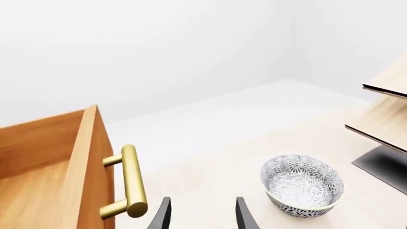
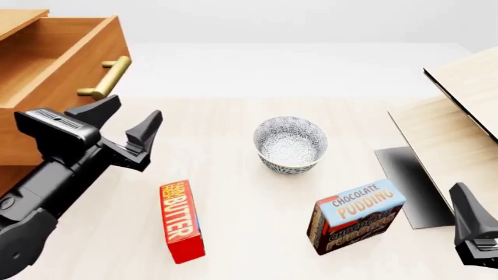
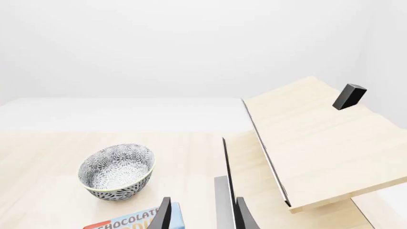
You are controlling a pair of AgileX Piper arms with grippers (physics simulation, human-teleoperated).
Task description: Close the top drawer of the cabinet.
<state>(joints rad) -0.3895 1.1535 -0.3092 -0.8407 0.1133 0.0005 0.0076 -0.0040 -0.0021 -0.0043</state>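
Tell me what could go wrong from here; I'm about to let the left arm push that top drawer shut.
1. The left gripper is open beside the handle; a finger could snag the bar instead of pressing the top drawer front.
2. Pushing off-centre near the drawer's corner may skew it in the cabinet.
3. Swinging back, the arm could clip the butter box.

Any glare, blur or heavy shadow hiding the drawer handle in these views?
Front view: sharp, evenly lit, the top drawer handle has only a soft sheen. Left wrist view: handle crisp, no glare, left gripper fingertips clear. Right wrist view: handle out of frame.
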